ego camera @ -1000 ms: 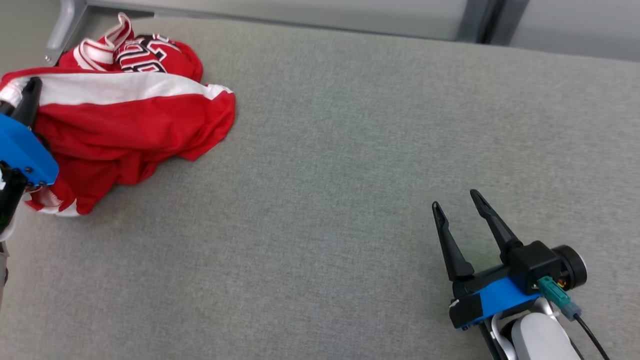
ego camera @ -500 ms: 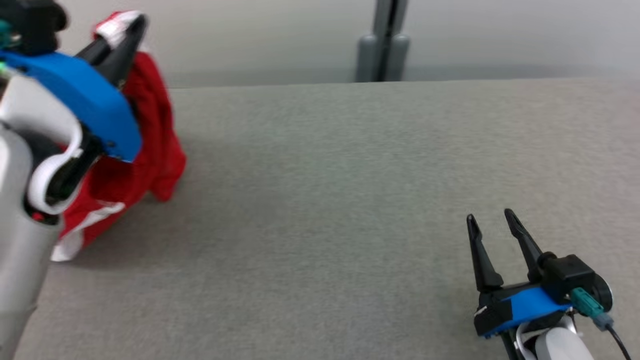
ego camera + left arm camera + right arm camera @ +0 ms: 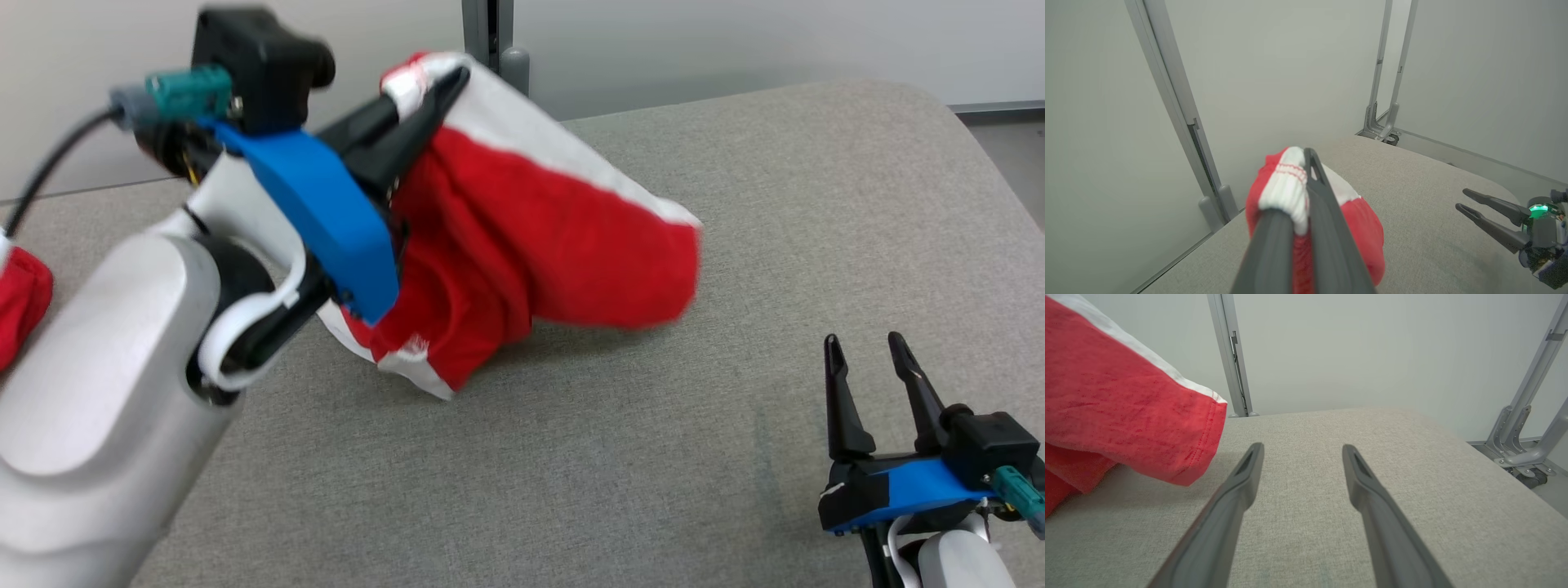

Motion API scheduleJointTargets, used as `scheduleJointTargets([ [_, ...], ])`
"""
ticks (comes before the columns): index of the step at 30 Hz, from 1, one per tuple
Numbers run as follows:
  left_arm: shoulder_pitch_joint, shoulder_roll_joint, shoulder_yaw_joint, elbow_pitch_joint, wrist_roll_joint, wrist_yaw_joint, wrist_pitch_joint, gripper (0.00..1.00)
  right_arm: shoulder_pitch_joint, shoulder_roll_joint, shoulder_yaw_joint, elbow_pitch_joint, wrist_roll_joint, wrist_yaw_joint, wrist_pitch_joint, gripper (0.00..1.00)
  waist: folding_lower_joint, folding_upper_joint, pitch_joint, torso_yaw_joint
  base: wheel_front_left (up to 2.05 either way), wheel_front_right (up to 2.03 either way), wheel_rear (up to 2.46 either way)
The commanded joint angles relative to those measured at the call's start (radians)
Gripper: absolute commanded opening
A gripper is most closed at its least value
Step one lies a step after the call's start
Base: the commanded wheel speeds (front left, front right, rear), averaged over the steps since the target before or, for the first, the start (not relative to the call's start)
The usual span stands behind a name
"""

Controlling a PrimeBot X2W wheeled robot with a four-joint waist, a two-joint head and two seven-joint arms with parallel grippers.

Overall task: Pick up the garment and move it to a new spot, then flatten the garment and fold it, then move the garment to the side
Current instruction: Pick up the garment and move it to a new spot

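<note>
Garment (image 3: 555,237), one, red, pinched in left hand (image 3: 451,83), right hand (image 3: 863,339) spread

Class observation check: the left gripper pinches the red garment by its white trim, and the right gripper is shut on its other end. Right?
No. The right gripper is open, holding nothing, as the right wrist view shows. The left gripper does pinch the garment by its white trim.

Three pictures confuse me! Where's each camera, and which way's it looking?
Head view: on the head, facing down at the table; left gripper clamps the garment, right gripper open.
Left wrist view: on that wrist, along shut fingers, toward a wall.
Right wrist view: on that wrist, along spread fingers, across table.
Shared: the garment.
</note>
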Motion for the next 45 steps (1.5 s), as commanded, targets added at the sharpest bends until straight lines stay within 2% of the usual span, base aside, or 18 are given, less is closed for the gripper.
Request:
scheduleJointTargets([
  [1, 0.042, 0.006, -0.003, 0.016, -0.009, -0.001, -0.014, 0.0, -0.011, -0.002, -0.005, -0.006, -0.004, 0.0, -0.003, 1.0, 0.0001, -0.0001, 0.005, 0.003, 0.0, 0.0, 0.0],
  [7, 0.238, 0.015, 0.003, 0.125, -0.061, 0.008, -0.114, 0.0, -0.027, -0.002, -0.024, -0.013, 0.004, 0.0, -0.003, 1.0, 0.0001, -0.0001, 0.031, 0.02, 0.0, 0.0, 0.0],
  [13, 0.399, 0.019, 0.029, 0.319, -0.105, 0.016, -0.226, 0.0, -0.036, -0.002, -0.019, -0.012, 0.008, 0.0, -0.003, 1.0, 0.0001, -0.0001, 0.052, 0.044, 0.0, 0.0, 0.0],
  [22, 0.456, -0.058, 0.026, 0.524, -0.134, 0.004, -0.367, 0.0, -0.046, -0.002, -0.005, -0.004, 0.002, 0.0, -0.003, 1.0, 0.0001, -0.0001, 0.057, 0.065, 0.0, 0.0, 0.0],
  [23, 0.455, -0.065, 0.025, 0.54, -0.137, 0.004, -0.382, 0.05, -0.047, -0.002, -0.002, -0.003, 0.003, 0.0, -0.003, 1.0, 0.0001, -0.0001, 0.057, 0.066, 0.0, 0.0, 0.0],
  [24, 0.453, -0.073, 0.024, 0.553, -0.139, 0.002, -0.397, 0.33, -0.048, -0.002, 0.002, -0.002, 0.004, 0.0, -0.003, 1.0, 0.0001, -0.0001, 0.056, 0.066, 0.0, 0.0, 0.0],
  [25, 0.451, -0.08, 0.023, 0.565, -0.144, 0.001, -0.412, 0.49, -0.048, -0.002, 0.004, -0.002, 0.004, 0.0, -0.003, 1.0, 0.0001, -0.0001, 0.054, 0.067, 0.0, 0.0, 0.0],
  [26, 0.447, -0.084, 0.021, 0.574, -0.144, 0.0, -0.426, 0.82, -0.048, -0.002, 0.006, -0.001, 0.004, 0.0, -0.003, 1.0, 0.0001, -0.0001, 0.053, 0.068, 0.0, 0.0, 0.0],
  [27, 0.443, -0.086, 0.018, 0.582, -0.142, -0.001, -0.44, 1.0, -0.047, -0.002, 0.007, 0.0, 0.003, 0.0, -0.003, 1.0, 0.0001, -0.0001, 0.051, 0.069, 0.0, 0.0, 0.0],
  [36, 0.446, -0.078, -0.011, 0.595, -0.102, -0.002, -0.564, 1.0, -0.033, -0.002, 0.016, 0.006, -0.004, 0.0, -0.003, 1.0, 0.0001, -0.0001, 0.014, 0.091, 0.0, 0.0, 0.0],
  [42, 0.495, -0.074, -0.002, 0.567, -0.066, 0.046, -0.621, 1.0, -0.024, -0.002, 0.019, 0.012, -0.012, 0.0, -0.003, 1.0, 0.0001, -0.0001, -0.019, 0.109, 0.0, 0.0, 0.0],
  [45, 0.529, -0.078, 0.025, 0.538, -0.051, 0.084, -0.64, 1.0, -0.022, -0.002, 0.021, 0.013, -0.016, 0.0, -0.003, 1.0, 0.0001, -0.0001, -0.035, 0.117, 0.0, 0.0, 0.0],
])
